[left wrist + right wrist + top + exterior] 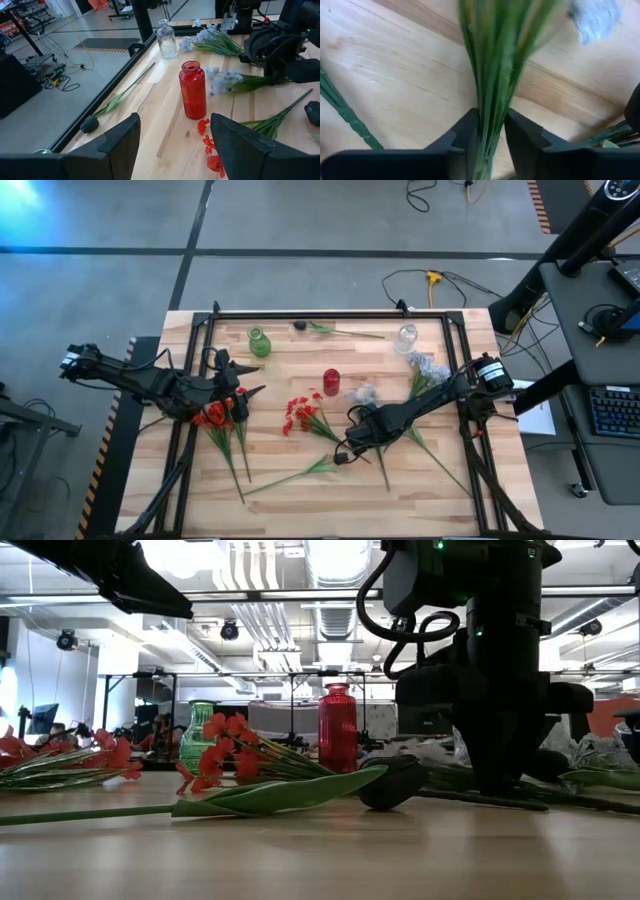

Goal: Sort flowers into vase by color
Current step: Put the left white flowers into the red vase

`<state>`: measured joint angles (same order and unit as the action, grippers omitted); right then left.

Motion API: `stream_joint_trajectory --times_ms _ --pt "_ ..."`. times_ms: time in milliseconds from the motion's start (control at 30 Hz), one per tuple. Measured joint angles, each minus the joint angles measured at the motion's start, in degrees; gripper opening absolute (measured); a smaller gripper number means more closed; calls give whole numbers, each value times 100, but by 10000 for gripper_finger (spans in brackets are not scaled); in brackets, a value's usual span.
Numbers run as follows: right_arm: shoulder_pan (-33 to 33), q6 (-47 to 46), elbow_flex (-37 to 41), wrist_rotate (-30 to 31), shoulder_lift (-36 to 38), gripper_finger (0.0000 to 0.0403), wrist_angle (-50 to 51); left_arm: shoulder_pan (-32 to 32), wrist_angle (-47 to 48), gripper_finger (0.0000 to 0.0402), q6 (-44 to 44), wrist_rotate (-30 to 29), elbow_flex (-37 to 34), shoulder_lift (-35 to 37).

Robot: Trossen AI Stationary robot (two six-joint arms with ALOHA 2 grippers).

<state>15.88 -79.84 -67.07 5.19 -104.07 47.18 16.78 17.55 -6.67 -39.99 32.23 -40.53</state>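
Beside red vase [331, 381], right fingers [490, 135] grasping pale flower stems [492, 65]; left fingers [125, 137] released.

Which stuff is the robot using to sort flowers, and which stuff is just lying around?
For the job:
red flowers
pale blue-white flowers
dark-bud flower
red vase
green vase
clear vase
right gripper, shut on a green stem
left gripper, open

Lying about:
yellow cable
keyboard
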Motion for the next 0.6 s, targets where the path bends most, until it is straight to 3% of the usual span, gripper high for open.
stream_joint_trajectory --times_ms 233,600 --pt "0 118 8 242 -1 28 40 -1 -3 223 2 0 0 -38" --pt "19 445 4 231 247 19 21 1 -191 223 2 2 0 -177"
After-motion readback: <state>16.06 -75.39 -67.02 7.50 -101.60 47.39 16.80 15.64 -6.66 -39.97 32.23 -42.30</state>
